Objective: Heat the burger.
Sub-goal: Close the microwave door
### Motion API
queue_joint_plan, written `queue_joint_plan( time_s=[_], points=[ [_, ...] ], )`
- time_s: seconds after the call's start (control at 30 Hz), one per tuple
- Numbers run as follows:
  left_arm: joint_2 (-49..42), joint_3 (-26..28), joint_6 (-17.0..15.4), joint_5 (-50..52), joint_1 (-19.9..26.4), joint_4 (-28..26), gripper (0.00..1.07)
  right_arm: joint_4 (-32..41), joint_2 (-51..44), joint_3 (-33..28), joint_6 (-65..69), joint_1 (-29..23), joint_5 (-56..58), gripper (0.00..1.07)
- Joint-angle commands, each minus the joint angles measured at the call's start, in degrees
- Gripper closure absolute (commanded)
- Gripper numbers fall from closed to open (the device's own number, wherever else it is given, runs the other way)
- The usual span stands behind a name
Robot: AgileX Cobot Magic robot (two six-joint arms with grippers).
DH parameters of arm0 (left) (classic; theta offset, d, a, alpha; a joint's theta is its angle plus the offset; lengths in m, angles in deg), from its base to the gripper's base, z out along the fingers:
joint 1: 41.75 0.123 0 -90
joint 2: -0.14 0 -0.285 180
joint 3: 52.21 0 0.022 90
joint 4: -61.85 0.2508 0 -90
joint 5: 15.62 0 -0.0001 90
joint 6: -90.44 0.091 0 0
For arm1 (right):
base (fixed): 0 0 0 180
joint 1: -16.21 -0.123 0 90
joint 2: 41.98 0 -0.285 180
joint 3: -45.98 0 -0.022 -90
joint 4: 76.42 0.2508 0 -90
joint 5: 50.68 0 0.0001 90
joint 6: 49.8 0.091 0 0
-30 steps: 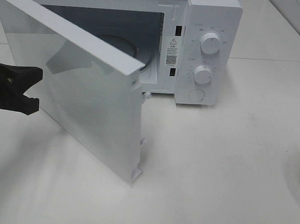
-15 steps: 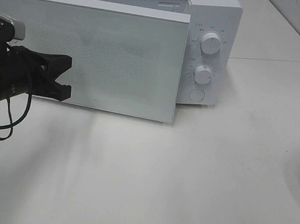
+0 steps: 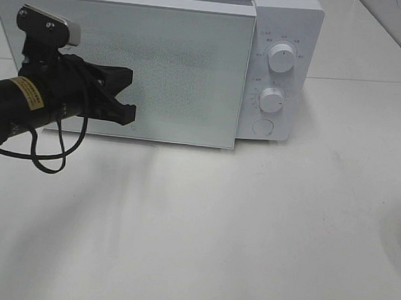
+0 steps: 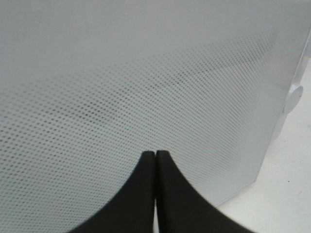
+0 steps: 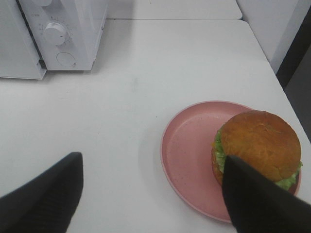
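Pushing on the microwave door [image 3: 158,70] is the job of the left gripper [image 3: 127,92] right now. Its black fingers [image 4: 165,194] are squeezed together with nothing between them, and their tips look to be touching the dotted front of the door. The door looks shut or very nearly shut. But the burger [image 5: 256,145] is not inside. It sits on a pink plate [image 5: 189,160] on the white tabletop [image 3: 264,224], off to the right side and well apart from the microwave [image 3: 283,31]. The right gripper [image 5: 150,194] hangs above the plate with its fingers spread wide, holding nothing. So I think the heating is already over. I think the next move is only for the left gripper to finish pushing the door shut, while the burger stays on the plate. The tabletop is plain and smooth, with the plate the only loose thing I can see on it. Two round knobs [image 3: 282,59] sit on the front of the microwave beside the door. Pale walls stand at the back and at the right.
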Motion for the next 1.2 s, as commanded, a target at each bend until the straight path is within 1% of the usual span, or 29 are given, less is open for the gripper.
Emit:
queue_joint_plan(
  time_s=[0.03, 0.07, 0.2, 0.27, 0.37, 0.43, 0.47, 0.53, 0.63, 0.7, 0.8, 0.83, 0.9, 0.97, 1.07, 1.13, 1.2],
  points=[
    [0.34, 1.32, 0.06, -0.46, -0.97, -1.43, 1.07, 0.06, -1.55, -0.06, -0.34, 0.4, -0.52, 0.32],
    [1.26, 2.23, 0.17, -0.46, -1.89, -2.23, 1.07, 0.06, -1.55, -0.06, -0.34, 0.4, -0.52, 0.32],
    [2.41, 3.78, 0.17, -0.57, -3.15, -3.04, 1.07, 0.06, -1.55, -0.06, -0.34, 0.4, -0.52, 0.32],
    [3.95, 6.3, 0.46, -1.32, -4.41, -3.9, 1.07, 0.06, -1.55, -0.06, -0.34, 0.4, -0.52, 0.32],
    [4.3, 7.1, 0.46, -1.66, -4.64, -4.24, 1.07, 0.06, -1.55, -0.06, -0.34, 0.4, -0.52, 0.32],
    [5.27, 9.22, 0.46, -3.09, -5.33, -4.76, 1.07, 0.06, -1.55, -0.06, -0.34, 0.4, -0.52, 0.32],
    [5.27, 9.22, 0.46, -3.09, -5.33, -4.76, 1.07, 0.06, -1.55, -0.06, -0.34, 0.4, -0.52, 0.32],
    [6.42, 11.86, 0.46, -3.78, -6.36, -4.76, 1.07, 0.06, -1.55, -0.06, -0.34, 0.4, -0.52, 0.32],
    [6.82, 12.49, 0.46, -3.78, -6.65, -4.76, 1.07, 0.06, -1.55, -0.06, -0.34, 0.4, -0.52, 0.32],
    [7.79, 15.07, 0.46, -5.33, -6.7, -5.04, 1.07, 0.06, -1.55, -0.06, -0.34, 0.4, -0.52, 0.32],
    [8.02, 15.76, 0.46, -5.67, -6.7, -5.04, 1.07, 0.06, -1.55, -0.06, -0.34, 0.4, -0.52, 0.32],
    [8.37, 17.25, 0.46, -6.76, -6.7, -5.04, 1.07, 0.06, -1.55, -0.06, -0.34, 0.4, -0.52, 0.32],
    [8.54, 17.82, 0.46, -6.88, -6.7, -5.04, 1.07, 0.06, -1.55, -0.06, -0.34, 0.4, -0.52, 0.32],
    [9.57, 20.45, 0.4, -8.02, -6.88, -5.04, 1.07, 0.06, -1.55, -0.06, -0.34, 0.4, -0.52, 0.32],
    [9.8, 21.03, 0.4, -8.14, -6.93, -5.16, 1.07, 0.06, -1.55, -0.06, -0.34, 0.4, -0.52, 0.32],
    [11.46, 24.24, 0.34, -8.42, -7.33, -5.16, 1.07, 0.06, -1.55, -0.06, -0.34, 0.4, -0.52, 0.32],
    [12.03, 25.27, 0.23, -8.77, -7.56, -5.16, 1.07, 0.06, -1.55, -0.06, -0.34, 0.4, -0.52, 0.32]
  ],
)
